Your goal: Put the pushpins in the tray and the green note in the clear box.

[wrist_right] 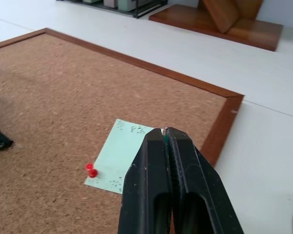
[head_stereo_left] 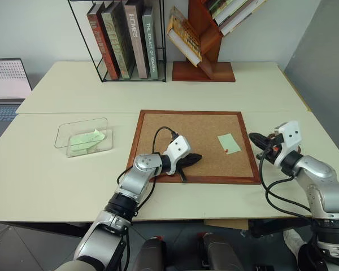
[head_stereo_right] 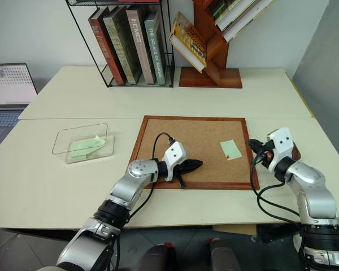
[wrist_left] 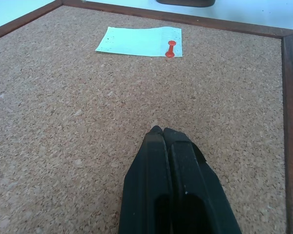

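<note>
The clear box (head_stereo_left: 83, 137) sits on the pale worktop (head_stereo_left: 45, 186) to the left of the corkboard (head_stereo_left: 194, 147), and inside it lie yellowish-green folded paper slips (head_stereo_left: 86, 140). The green note (head_stereo_left: 229, 143) is not in there; it lies flat on the corkboard near the right edge, with the red pushpin (head_stereo_left: 227, 150) stuck through its near corner.

The left gripper (head_stereo_left: 195, 158) rests low over the near part of the corkboard, its jaws pressed together on nothing. The right gripper (head_stereo_left: 253, 138) hangs just off the board's right frame, pointing in toward the note.

From the right wrist, those jaws are shut with a thin sliver of green (wrist_right: 164, 139) pinched at the very tip, which may be the green pushpin, though it is too small to be sure. That view also shows the note's speckled corners and the red pin's round head. From the left wrist the red pin (wrist_left: 170, 49) appears standing upright in the note (wrist_left: 139, 41), shaft and head both plain. The head views add the wire rack of books (head_stereo_left: 124, 39) and a wooden book stand (head_stereo_left: 206, 51) at the back.
</note>
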You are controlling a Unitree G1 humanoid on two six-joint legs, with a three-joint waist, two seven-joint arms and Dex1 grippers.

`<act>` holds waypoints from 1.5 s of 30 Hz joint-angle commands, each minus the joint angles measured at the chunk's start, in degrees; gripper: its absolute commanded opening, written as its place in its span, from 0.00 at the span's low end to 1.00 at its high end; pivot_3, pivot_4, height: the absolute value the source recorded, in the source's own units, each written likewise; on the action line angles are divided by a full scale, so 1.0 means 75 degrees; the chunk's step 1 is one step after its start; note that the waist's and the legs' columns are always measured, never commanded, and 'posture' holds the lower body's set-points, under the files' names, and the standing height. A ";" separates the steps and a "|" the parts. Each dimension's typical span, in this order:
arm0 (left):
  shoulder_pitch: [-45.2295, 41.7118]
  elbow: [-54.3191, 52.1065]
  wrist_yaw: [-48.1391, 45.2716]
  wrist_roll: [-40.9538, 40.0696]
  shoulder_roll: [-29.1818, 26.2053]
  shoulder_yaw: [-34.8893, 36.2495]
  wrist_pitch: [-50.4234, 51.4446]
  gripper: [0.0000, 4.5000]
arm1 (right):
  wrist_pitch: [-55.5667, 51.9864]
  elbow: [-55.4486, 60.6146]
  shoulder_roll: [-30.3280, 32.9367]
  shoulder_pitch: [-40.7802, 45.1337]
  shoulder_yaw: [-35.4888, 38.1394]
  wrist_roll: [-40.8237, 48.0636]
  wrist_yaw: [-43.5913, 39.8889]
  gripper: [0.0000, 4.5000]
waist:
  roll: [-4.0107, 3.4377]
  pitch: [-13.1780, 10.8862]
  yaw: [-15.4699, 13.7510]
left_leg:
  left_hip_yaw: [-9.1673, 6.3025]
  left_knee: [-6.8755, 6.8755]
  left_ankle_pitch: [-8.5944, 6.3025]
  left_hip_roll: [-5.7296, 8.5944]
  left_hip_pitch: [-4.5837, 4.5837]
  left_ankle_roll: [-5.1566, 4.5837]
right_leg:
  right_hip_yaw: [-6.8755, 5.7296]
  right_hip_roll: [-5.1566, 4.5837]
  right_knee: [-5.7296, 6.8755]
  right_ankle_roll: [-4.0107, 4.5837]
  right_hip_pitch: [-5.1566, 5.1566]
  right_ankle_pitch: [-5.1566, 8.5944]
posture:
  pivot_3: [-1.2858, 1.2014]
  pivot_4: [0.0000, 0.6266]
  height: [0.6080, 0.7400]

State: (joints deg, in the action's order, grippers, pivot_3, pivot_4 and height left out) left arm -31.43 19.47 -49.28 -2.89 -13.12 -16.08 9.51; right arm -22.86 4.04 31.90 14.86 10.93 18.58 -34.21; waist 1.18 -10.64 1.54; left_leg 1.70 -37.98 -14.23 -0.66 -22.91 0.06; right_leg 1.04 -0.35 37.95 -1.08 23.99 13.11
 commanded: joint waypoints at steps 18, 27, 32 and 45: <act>0.0131 -0.0038 -0.0108 0.0150 -0.0086 -0.0195 0.0000 0.00 | 0.0006 -0.1958 0.0540 0.0375 0.0652 -0.1140 0.1819 0.21 | 0.0000 0.0000 0.0014 | 0.0007 0.0002 0.0000 0.0001 0.0000 0.0000 | 0.0007 0.0000 0.0000 0.0000 0.0001 0.0000 | 0.52 0.24 1.00; 0.0149 -0.0042 -0.0081 0.0160 -0.0073 -0.0193 0.0009 0.00 | 0.0245 -0.2038 0.0522 0.0578 0.0833 -0.1041 0.2036 0.61 | 0.0000 0.0000 0.0017 | 0.0008 0.0002 0.0000 0.0001 0.0000 0.0000 | 0.0007 0.0000 0.0000 0.0000 0.0001 0.0000 | 0.52 0.24 1.00; 0.0161 -0.0031 -0.0061 0.0155 -0.0053 -0.0185 -0.0002 0.00 | 0.0299 -0.1791 0.0415 0.0677 0.1251 -0.0507 0.1792 0.63 | 0.0000 0.0000 0.0017 | 0.0010 0.0002 0.0000 0.0002 0.0000 0.0000 | 0.0009 0.0000 0.0001 0.0000 0.0001 0.0000 | 0.52 0.24 1.00; 0.0122 0.0032 -0.0033 0.0151 -0.0006 -0.0158 -0.0041 0.00 | 0.0349 0.0555 0.0005 -0.0336 -0.0651 -0.0135 -0.0100 0.63 | 0.0000 0.0000 0.0017 | 0.0001 0.0001 0.0000 -0.0004 0.0000 0.0000 | 0.0003 0.0007 -0.0001 -0.0002 0.0000 -0.0001 | 0.52 0.24 1.00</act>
State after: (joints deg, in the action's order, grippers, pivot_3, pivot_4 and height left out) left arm -31.17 19.12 -49.25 -2.50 -13.26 -16.09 9.28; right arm -20.51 5.36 31.87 12.01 6.56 17.13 -34.49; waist 1.18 -10.63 1.67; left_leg 1.71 -37.98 -14.23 -0.69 -22.91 0.06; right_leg 1.06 -0.30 37.95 -1.09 23.99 13.10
